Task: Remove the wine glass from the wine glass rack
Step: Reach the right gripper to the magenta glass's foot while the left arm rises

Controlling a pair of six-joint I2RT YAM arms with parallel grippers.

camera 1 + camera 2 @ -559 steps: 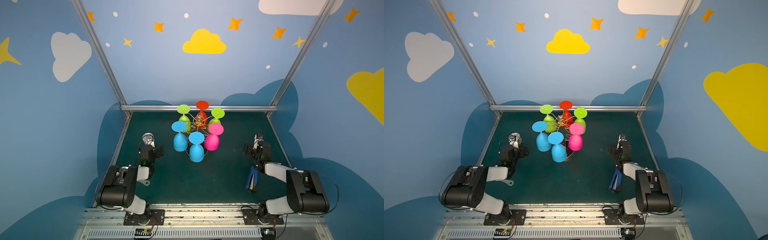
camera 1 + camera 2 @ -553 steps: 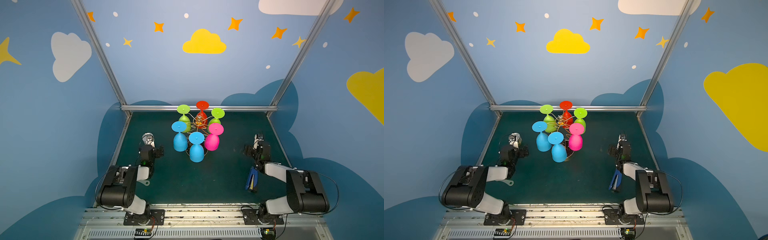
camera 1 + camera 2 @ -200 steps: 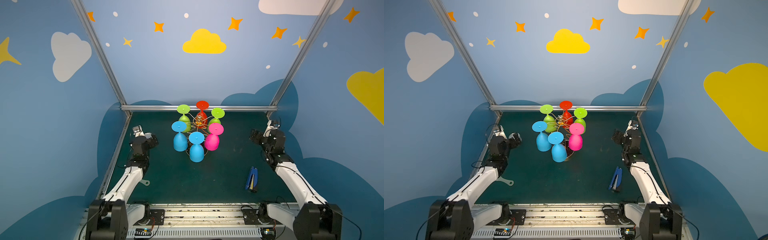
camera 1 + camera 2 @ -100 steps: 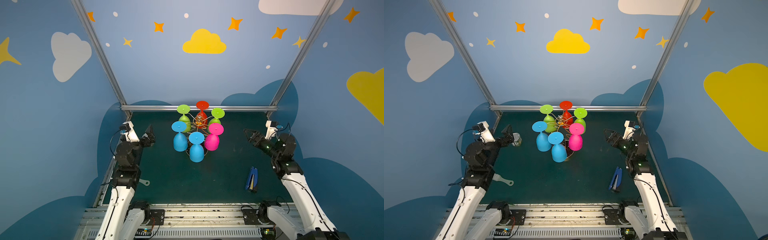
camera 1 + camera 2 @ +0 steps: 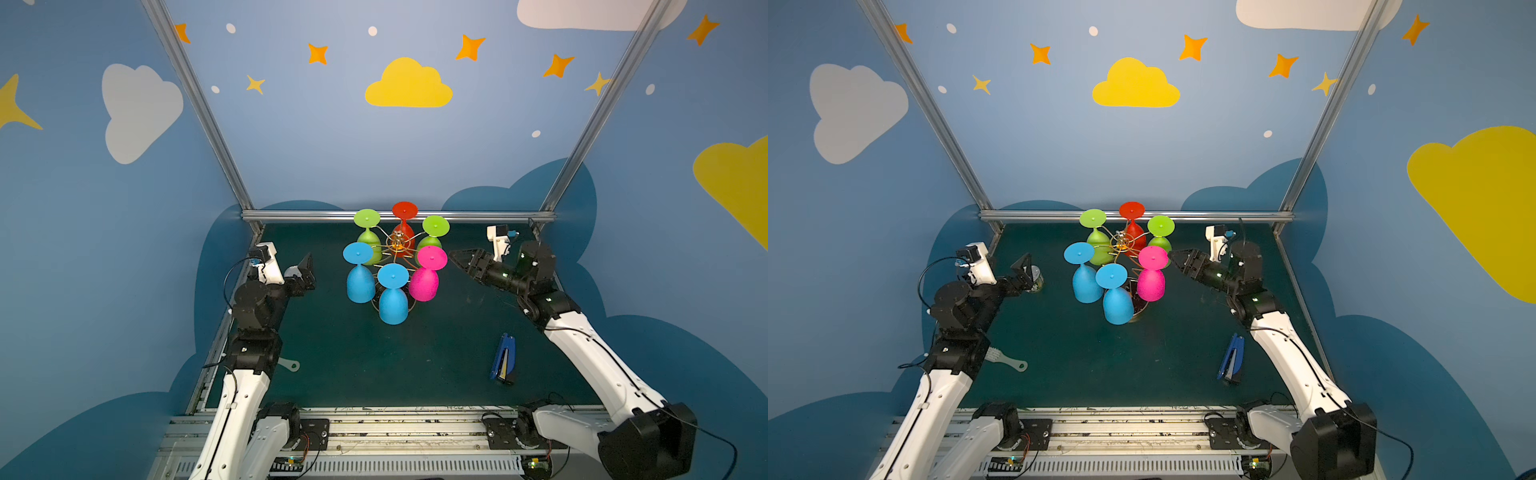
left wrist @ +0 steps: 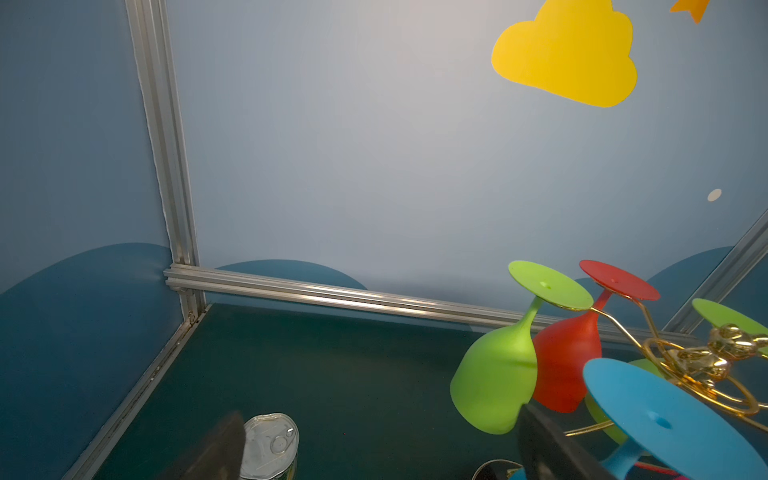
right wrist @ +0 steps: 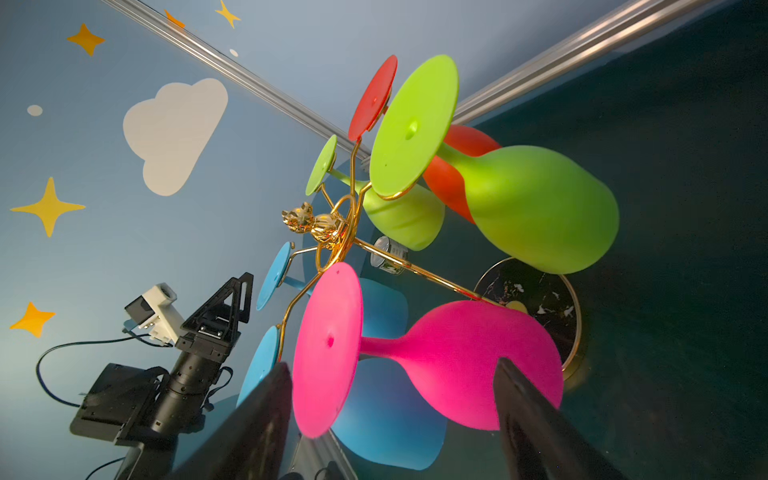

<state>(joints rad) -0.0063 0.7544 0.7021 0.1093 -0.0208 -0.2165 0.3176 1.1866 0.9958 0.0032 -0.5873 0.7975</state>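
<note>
The gold wine glass rack [image 5: 398, 243] [image 5: 1121, 243] stands mid-table with several coloured wine glasses hanging upside down from its arms. The pink wine glass [image 5: 424, 282] [image 5: 1151, 282] [image 7: 457, 357] hangs on the rack's right side. My right gripper [image 5: 455, 255] [image 5: 1177, 257] [image 7: 390, 415] is open just right of the pink glass's foot, pointing at it and apart from it. In the right wrist view its two dark fingers frame the pink glass. My left gripper [image 5: 305, 270] [image 5: 1025, 268] [image 6: 382, 457] is open and empty, left of the rack above a tin can [image 6: 270, 444].
A blue stapler [image 5: 503, 360] [image 5: 1231, 359] lies at the front right. A small white brush [image 5: 1009, 359] lies at the front left by the left arm. The tin can [image 5: 1036, 278] stands at the left edge. Aluminium frame rails [image 5: 399, 216] border the table.
Both arms have risen from their folded rest and reached out. The right gripper moved left up to the pink glass, its jaws narrowing a little. The left gripper edged towards the rack.
</note>
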